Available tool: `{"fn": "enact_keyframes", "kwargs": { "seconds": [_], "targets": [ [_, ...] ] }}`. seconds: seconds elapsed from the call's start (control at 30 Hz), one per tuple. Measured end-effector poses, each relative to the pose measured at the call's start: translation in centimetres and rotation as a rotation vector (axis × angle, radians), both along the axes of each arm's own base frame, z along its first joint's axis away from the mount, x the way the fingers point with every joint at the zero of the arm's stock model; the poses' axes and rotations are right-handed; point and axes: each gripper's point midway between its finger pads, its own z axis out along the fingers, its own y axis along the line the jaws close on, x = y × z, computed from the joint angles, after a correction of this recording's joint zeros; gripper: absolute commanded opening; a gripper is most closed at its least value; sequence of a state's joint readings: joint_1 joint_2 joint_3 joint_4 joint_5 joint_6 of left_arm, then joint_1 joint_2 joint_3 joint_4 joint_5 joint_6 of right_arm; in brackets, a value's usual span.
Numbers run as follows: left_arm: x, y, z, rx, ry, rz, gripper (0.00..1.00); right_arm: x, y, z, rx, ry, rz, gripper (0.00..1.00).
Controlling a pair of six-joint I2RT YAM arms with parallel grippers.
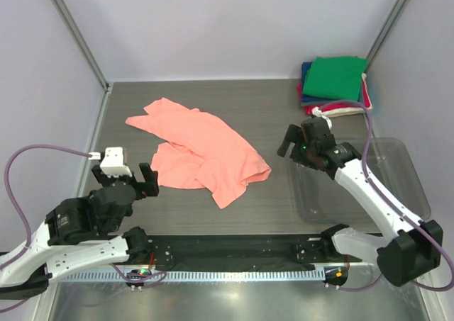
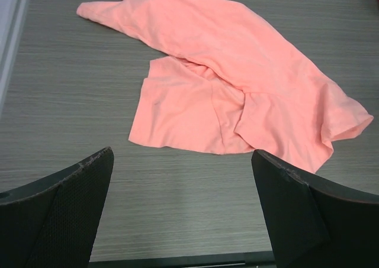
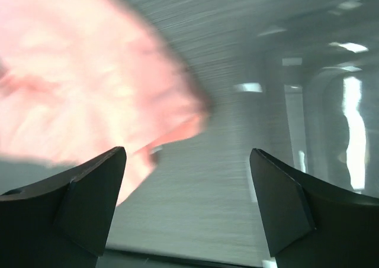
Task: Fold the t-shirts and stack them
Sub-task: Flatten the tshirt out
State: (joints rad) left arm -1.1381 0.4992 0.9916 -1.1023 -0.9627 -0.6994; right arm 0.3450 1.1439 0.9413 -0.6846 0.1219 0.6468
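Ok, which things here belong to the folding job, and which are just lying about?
Job: pink shirt, unfolded; folded stack, green on top.
Lying about: clear tray.

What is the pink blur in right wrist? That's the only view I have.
Observer: A salmon-pink t-shirt, crumpled and unfolded on the table.
Operator: Left end effector on it?
Observer: No. The left end effector is open, just short of the shirt's near edge, holding nothing.
Operator: Any folded ones yet?
Observer: Yes, a stack of folded shirts sits in the far right corner, green on top.
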Motion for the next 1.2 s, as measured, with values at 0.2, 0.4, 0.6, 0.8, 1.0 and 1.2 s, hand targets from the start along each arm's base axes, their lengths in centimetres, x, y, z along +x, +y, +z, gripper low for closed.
{"fn": "enact_keyframes", "kwargs": {
  "seconds": [0.2, 0.4, 0.6, 0.8, 1.0, 1.2],
  "targets": [
    [0.0, 1.2, -0.1, 0.008, -0.011, 0.048, 1.0, -1.3, 16.3, 3.2, 0.106, -0.104, 0.397, 0.91],
    [-0.5, 3.0, 0.5, -0.07, -0.05, 0.08, 1.0, -2.1, 33.3, -2.1, 0.07, -0.03, 0.684, 0.9],
    [-0.7, 3.9, 0.9, -0.112, -0.076, 0.095, 1.0, -2.0, 46.2, -5.8, 0.084, -0.058, 0.877, 0.89],
    [-0.7, 3.8, 0.8, -0.107, -0.075, 0.095, 1.0, -2.5, 50.7, -8.4, 0.074, -0.104, 0.959, 0.88],
    [-0.7, 3.8, 0.8, -0.103, -0.074, 0.093, 1.0, -1.8, 51.0, -10.4, 0.021, -0.137, 0.978, 0.82],
    [-0.7, 3.8, 0.8, -0.103, -0.074, 0.093, 1.0, -1.2, 50.4, -11.0, -0.045, -0.158, 0.962, 0.7]
  ]
}}
